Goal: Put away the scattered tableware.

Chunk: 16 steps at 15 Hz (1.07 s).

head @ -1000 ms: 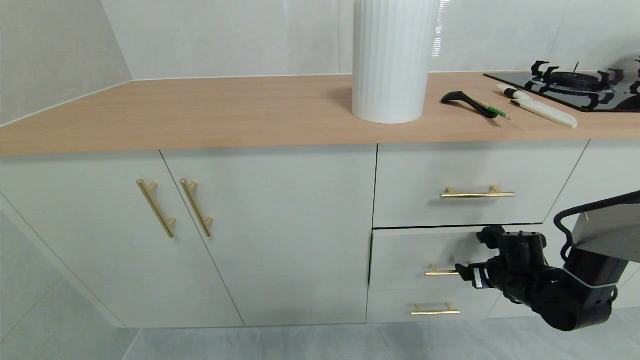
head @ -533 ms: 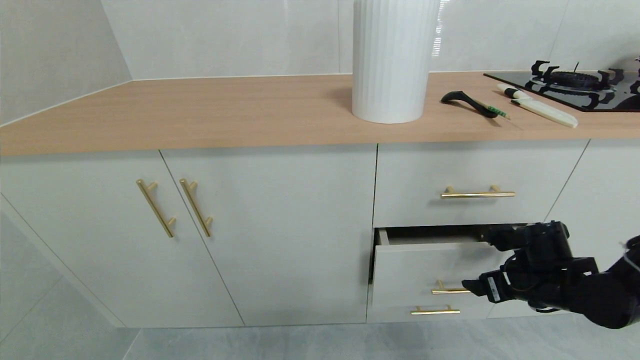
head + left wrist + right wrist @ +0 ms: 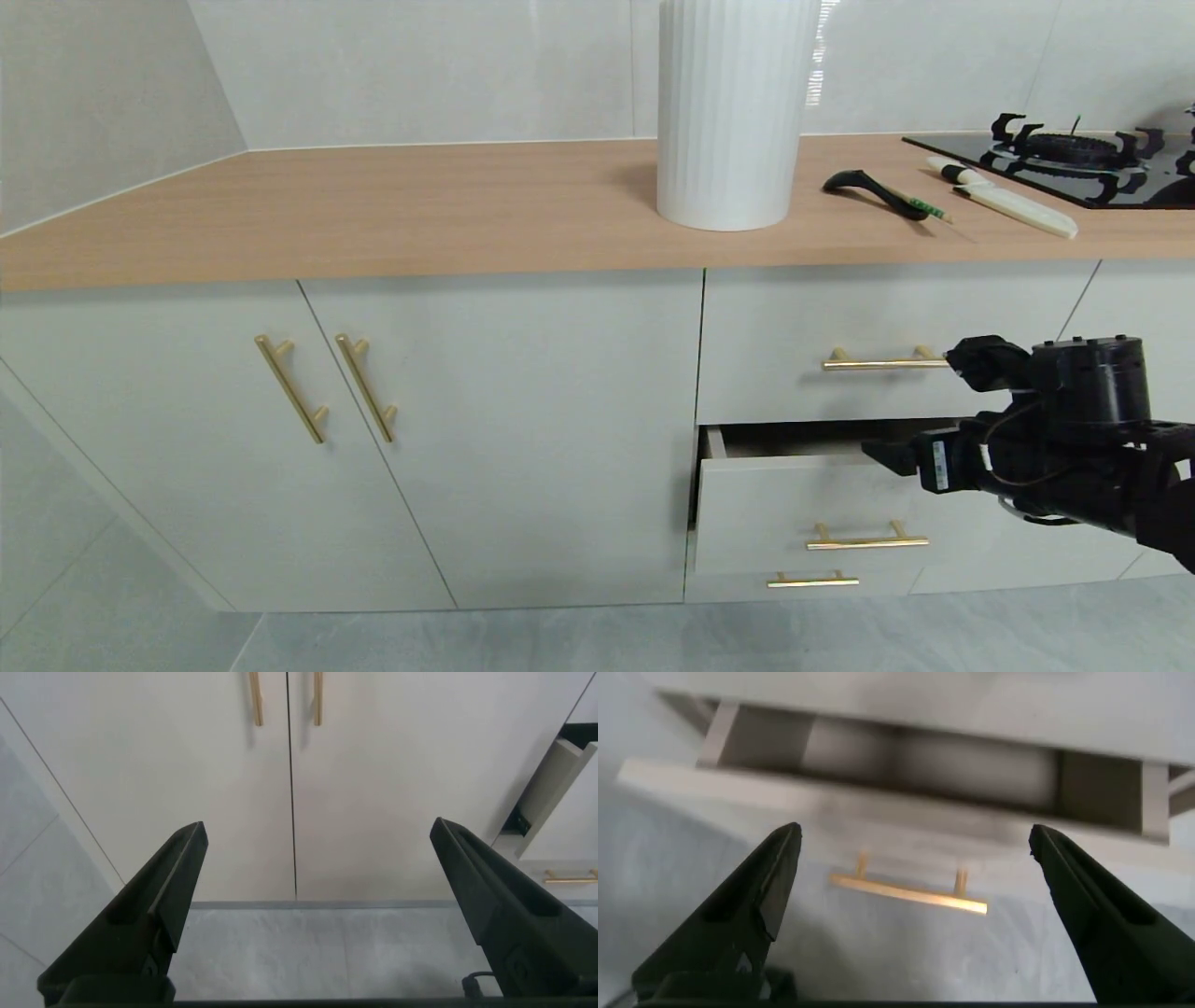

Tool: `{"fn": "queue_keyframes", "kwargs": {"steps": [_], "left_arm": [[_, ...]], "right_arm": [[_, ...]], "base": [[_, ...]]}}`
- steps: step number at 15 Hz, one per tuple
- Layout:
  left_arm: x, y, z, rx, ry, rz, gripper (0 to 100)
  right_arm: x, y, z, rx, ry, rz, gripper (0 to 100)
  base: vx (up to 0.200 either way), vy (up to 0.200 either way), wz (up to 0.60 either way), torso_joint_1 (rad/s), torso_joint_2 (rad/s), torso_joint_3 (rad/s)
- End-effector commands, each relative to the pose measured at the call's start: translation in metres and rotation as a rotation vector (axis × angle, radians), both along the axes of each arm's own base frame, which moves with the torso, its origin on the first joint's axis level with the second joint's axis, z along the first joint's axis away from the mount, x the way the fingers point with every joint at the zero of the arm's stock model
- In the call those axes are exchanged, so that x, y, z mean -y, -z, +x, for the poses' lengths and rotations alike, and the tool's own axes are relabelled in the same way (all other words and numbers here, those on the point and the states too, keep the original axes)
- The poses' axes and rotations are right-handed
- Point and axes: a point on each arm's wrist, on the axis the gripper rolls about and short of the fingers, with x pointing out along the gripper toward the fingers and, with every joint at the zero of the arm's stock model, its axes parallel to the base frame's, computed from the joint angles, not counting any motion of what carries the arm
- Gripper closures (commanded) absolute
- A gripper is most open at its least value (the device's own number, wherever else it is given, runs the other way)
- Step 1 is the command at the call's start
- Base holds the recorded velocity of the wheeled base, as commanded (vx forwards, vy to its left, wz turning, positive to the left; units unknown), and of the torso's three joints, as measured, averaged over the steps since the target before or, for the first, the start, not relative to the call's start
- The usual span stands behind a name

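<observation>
My right gripper (image 3: 920, 403) has its fingers spread wide and empty just above the part-open middle drawer (image 3: 794, 495); left gripper (image 3: 318, 829) also spread, facing cupboard doors (image 3: 374, 784). Rising toward 12 o'clock I could snag the top drawer handle (image 3: 892, 362) beside my upper finger, and the narrow drawer gap may clip tableware. Drawer's visible strip looks empty; black spoon (image 3: 873, 191) and white knife (image 3: 1013, 207) lie on the countertop (image 3: 420, 205), 12 to 1 o'clock from my right gripper.

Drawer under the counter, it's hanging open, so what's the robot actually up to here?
The middle drawer stands partly pulled out. The right gripper hovers open in front of it, off the gold handle. The left gripper is open too, facing the cabinet doors, holding nothing. The black utensil and white knife lie on the counter beside the stove, not yet put away.
</observation>
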Motion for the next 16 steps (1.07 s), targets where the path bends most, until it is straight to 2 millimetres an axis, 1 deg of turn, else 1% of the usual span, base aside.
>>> {"fn": "queue_keyframes", "kwargs": {"steps": [1, 2, 3, 4, 6, 9, 13, 16], "left_arm": [[0.0, 0.0, 0.0, 0.001, -0.001, 0.0, 0], [0.0, 0.0, 0.0, 0.001, -0.001, 0.0, 0], [0.0, 0.0, 0.0, 0.001, -0.001, 0.0, 0], [0.0, 0.0, 0.0, 0.001, -0.001, 0.0, 0], [0.0, 0.0, 0.0, 0.001, -0.001, 0.0, 0], [0.0, 0.0, 0.0, -0.001, -0.001, 0.0, 0], [0.0, 0.0, 0.0, -0.001, -0.001, 0.0, 0], [0.0, 0.0, 0.0, 0.001, -0.001, 0.0, 0]], "right_arm": [[-0.004, 0.03, 0.017, -0.037, 0.045, -0.032, 0], [-0.004, 0.032, 0.019, -0.031, 0.05, -0.033, 0], [-0.005, 0.043, 0.029, -0.006, 0.081, -0.042, 0], [-0.006, 0.048, 0.032, -0.003, 0.098, -0.052, 0], [-0.007, 0.055, 0.038, 0.026, 0.121, -0.055, 0], [-0.008, 0.059, 0.042, 0.044, 0.134, -0.056, 0], [-0.008, 0.06, 0.041, 0.042, 0.133, -0.058, 0], [-0.006, 0.057, 0.036, 0.037, 0.13, -0.062, 0]], "base": [[0.0, 0.0, 0.0, 0.0, 0.0, 0.0], [0.0, 0.0, 0.0, 0.0, 0.0, 0.0], [0.0, 0.0, 0.0, 0.0, 0.0, 0.0], [0.0, 0.0, 0.0, 0.0, 0.0, 0.0], [0.0, 0.0, 0.0, 0.0, 0.0, 0.0], [0.0, 0.0, 0.0, 0.0, 0.0, 0.0], [0.0, 0.0, 0.0, 0.0, 0.0, 0.0], [0.0, 0.0, 0.0, 0.0, 0.0, 0.0]]}}
